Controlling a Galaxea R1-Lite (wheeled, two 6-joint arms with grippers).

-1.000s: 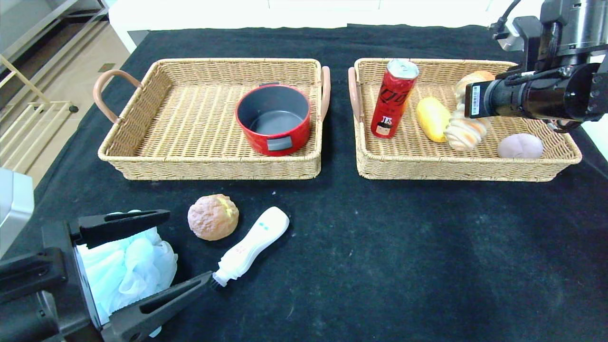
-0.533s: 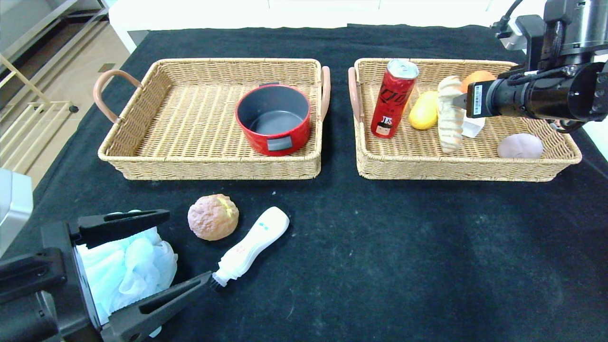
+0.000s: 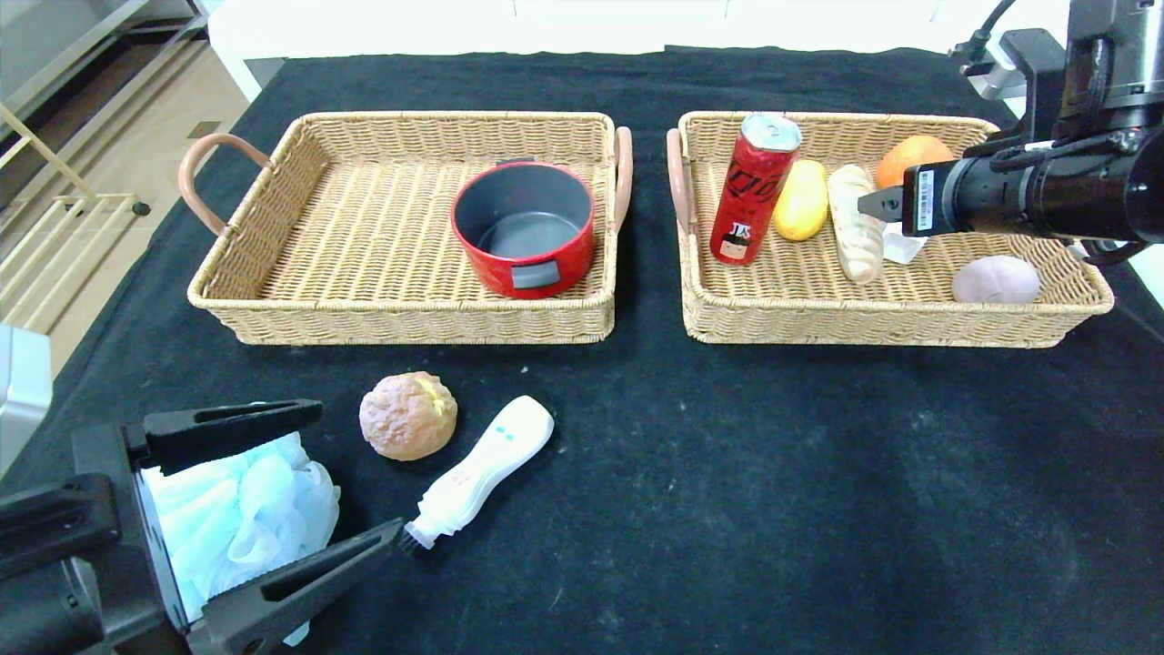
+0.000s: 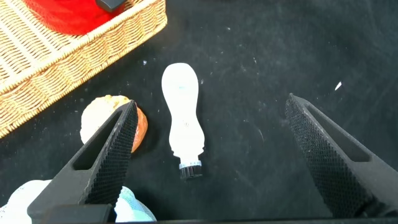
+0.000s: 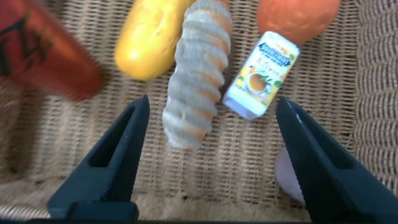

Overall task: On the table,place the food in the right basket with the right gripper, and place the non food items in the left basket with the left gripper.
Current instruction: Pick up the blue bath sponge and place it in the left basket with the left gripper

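My right gripper (image 3: 878, 214) (image 5: 212, 102) hovers open over the right basket (image 3: 891, 323), holding nothing. Just below it a twisted bread loaf (image 3: 855, 232) (image 5: 196, 81) lies flat on the wicker. It rests between a yellow fruit (image 3: 802, 211) (image 5: 149, 37) and a small juice carton (image 3: 900, 244) (image 5: 261, 74). My left gripper (image 3: 359, 468) (image 4: 211, 102) is open and empty low over the table's near left. A white brush (image 3: 482, 462) (image 4: 183, 118), a round brown bun (image 3: 407, 415) (image 4: 102, 118) and a pale blue bath pouf (image 3: 241, 509) lie by it.
The right basket also holds a red can (image 3: 755, 186), an orange (image 3: 909, 155) and a pinkish bun (image 3: 996, 279). A red pot (image 3: 523, 227) stands in the left basket (image 3: 400, 318). Black cloth covers the table.
My right gripper opened and let go of the twisted loaf, which dropped flat into the basket. The yellow fruit shifted toward the can. The left arm stayed still.
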